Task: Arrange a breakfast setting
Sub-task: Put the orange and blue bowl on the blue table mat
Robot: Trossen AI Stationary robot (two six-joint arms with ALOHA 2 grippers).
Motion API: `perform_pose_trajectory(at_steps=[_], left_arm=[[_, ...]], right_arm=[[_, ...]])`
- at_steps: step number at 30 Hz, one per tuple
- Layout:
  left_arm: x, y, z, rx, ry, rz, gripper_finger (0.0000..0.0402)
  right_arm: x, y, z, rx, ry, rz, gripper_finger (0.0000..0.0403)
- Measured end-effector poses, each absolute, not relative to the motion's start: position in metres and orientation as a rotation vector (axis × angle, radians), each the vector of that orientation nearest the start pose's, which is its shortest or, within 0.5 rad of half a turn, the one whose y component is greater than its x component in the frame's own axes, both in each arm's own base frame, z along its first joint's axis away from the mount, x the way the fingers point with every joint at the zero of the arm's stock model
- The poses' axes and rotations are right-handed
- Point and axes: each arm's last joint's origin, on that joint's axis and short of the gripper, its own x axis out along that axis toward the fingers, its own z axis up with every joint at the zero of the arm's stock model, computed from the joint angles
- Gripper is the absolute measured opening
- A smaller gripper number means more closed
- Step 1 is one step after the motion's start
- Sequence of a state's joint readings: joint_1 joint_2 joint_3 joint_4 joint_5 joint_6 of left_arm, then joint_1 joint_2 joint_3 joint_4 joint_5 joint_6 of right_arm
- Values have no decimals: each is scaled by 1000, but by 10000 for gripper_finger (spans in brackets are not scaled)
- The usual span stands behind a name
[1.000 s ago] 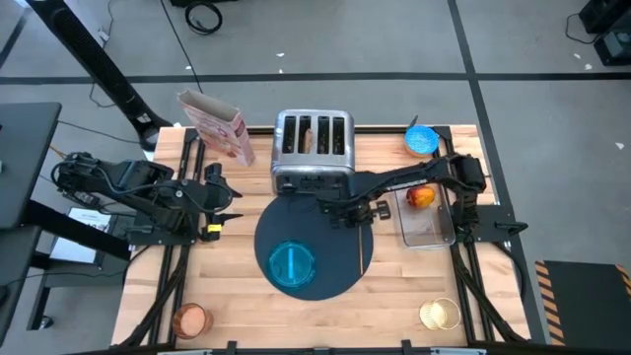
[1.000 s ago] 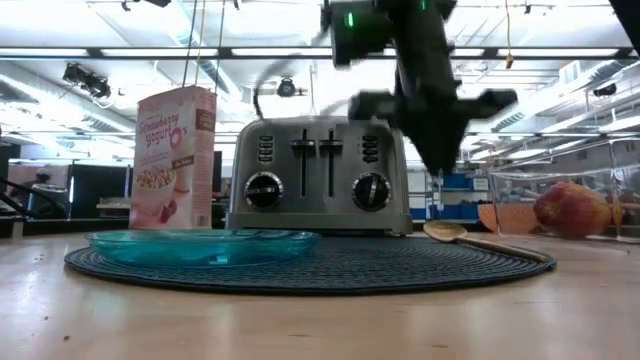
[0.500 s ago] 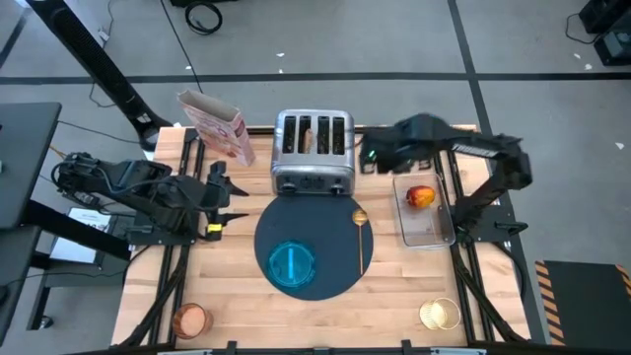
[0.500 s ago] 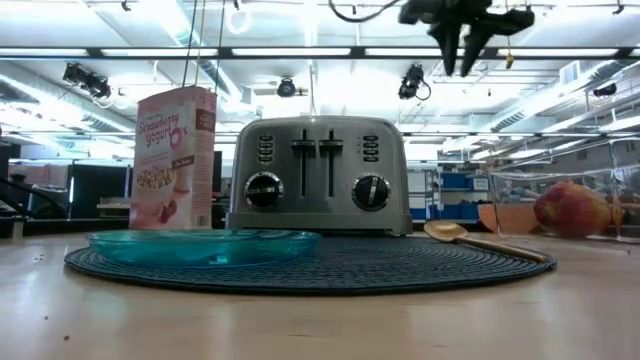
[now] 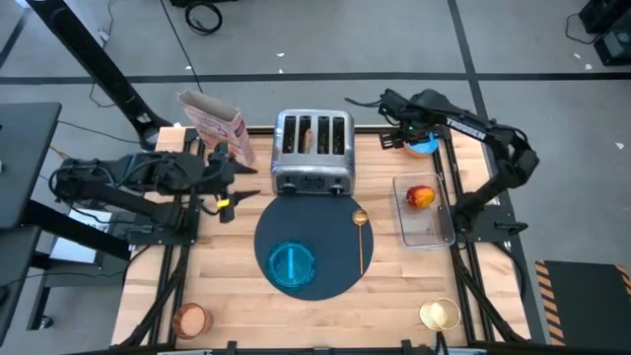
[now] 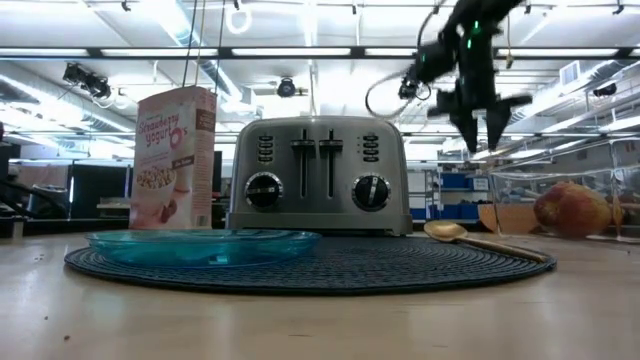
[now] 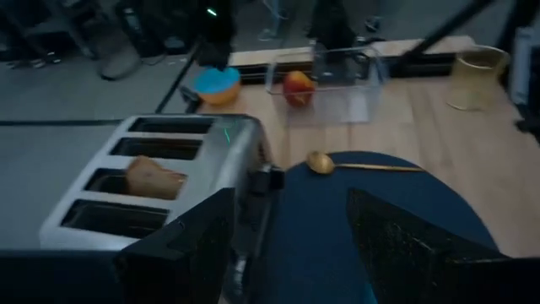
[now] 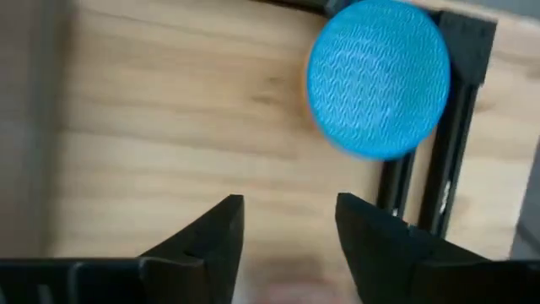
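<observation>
The mat [image 5: 311, 247] lies at the table's [image 5: 227, 281] middle in front of the toaster [image 5: 313, 150], with the plate [image 5: 292, 264] on its near-left part and the spoon [image 5: 361, 235] along its right edge. A toast [image 7: 154, 178] slice sits in a toaster slot, the fruit [image 5: 421, 196] rests in a clear tray [image 5: 426, 232] at the right, and the cup [image 5: 190, 319] stands at the near-left corner. The bowl [image 5: 422, 141] sits at the far-right corner; the right gripper [image 5: 391, 125] hangs above the table just beside it, fingers apart and empty. Fetching the bowl looks like the step in hand: next comes lowering over its rim and closing. The left gripper [image 5: 237, 185] is rising, open, left of the toaster.
</observation>
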State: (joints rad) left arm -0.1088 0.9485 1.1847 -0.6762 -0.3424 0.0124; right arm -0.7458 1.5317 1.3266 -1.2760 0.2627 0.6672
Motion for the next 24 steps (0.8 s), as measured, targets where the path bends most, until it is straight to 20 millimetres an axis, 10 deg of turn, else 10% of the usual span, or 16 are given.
perform_pose_trajectory(at_steps=[12, 24], left_arm=[[186, 16, 389, 74, 455, 302, 231], [196, 21, 384, 93, 492, 309, 231]], right_arm=[[201, -226, 202, 635, 1537, -1252, 206], [188, -249, 180, 787, 1555, -1219, 188]])
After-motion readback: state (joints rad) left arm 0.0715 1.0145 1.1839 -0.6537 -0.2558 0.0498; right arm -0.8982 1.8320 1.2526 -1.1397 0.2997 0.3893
